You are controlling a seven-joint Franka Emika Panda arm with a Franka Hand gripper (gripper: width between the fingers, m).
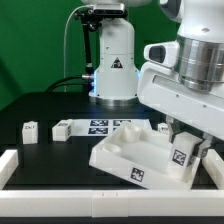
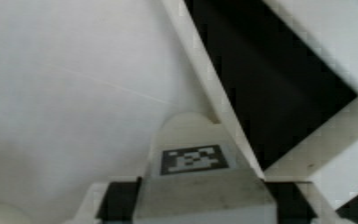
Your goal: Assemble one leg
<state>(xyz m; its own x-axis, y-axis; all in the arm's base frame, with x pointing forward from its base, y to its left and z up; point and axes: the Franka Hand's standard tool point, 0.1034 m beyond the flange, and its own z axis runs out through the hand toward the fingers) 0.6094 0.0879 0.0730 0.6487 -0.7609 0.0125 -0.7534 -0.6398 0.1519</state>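
My gripper (image 1: 186, 140) is shut on a leg (image 1: 181, 157), a stubby white block with a square marker tag. It holds the leg upright at the corner of the large white panel (image 1: 125, 152) on the exterior view's right. In the wrist view the leg (image 2: 197, 165) sits between my two dark fingers (image 2: 123, 202), over the panel's flat inside (image 2: 69, 90) next to its raised rim (image 2: 202, 70). The gripper (image 2: 202, 203) hides the leg's upper end. Two more legs (image 1: 30, 130) (image 1: 62, 128) lie on the black table at the exterior view's left.
The marker board (image 1: 108, 125) lies behind the panel. A white robot base (image 1: 114, 60) stands at the back. A white rail (image 1: 60, 176) runs along the table's front edge, with a side rail running back at each end.
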